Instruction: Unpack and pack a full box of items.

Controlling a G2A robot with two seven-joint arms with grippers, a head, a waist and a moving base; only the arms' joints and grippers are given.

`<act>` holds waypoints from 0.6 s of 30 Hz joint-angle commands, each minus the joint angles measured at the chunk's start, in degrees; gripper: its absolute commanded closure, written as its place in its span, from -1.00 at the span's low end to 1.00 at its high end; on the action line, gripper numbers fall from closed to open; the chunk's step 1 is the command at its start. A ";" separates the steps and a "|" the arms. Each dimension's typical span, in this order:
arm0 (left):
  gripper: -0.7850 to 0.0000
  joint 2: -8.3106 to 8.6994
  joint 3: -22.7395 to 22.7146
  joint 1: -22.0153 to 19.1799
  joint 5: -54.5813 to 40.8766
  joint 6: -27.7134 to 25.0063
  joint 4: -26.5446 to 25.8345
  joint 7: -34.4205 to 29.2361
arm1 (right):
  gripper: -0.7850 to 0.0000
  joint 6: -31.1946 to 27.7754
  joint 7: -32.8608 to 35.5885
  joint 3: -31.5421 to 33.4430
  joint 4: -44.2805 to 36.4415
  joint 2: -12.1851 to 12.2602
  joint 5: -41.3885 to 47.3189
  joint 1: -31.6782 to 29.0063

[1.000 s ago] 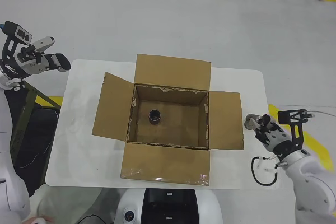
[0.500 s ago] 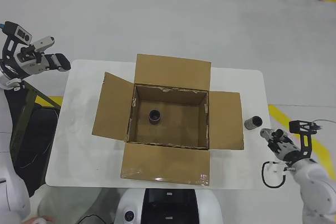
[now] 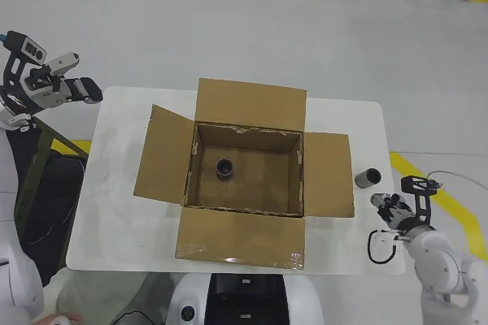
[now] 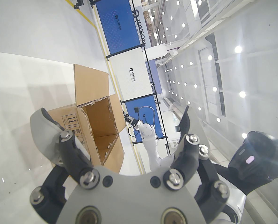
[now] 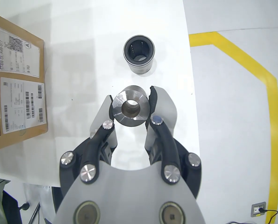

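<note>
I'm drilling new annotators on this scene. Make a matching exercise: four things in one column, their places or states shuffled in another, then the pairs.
1. dark round part
2. black-rimmed metal cylinder
3. shiny steel bushing
4. left gripper

A. held by the right gripper
B. open, beyond a corner of the white table
C. inside the cardboard box
D. on the table beside a box flap

Pairs: 1-C, 2-D, 3-A, 4-B

Pale grey floor (image 3: 228, 41) crossed by a yellow line (image 5: 246, 58), blue partition panels (image 4: 120, 24) beyond, round ceiling lights (image 4: 238, 49) overhead
</note>
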 commanded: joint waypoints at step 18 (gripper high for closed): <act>-1.00 0.00 0.00 0.00 0.00 0.00 0.00 0.00 | 1.00 1.77 -0.51 -5.81 9.69 0.23 -2.19 6.78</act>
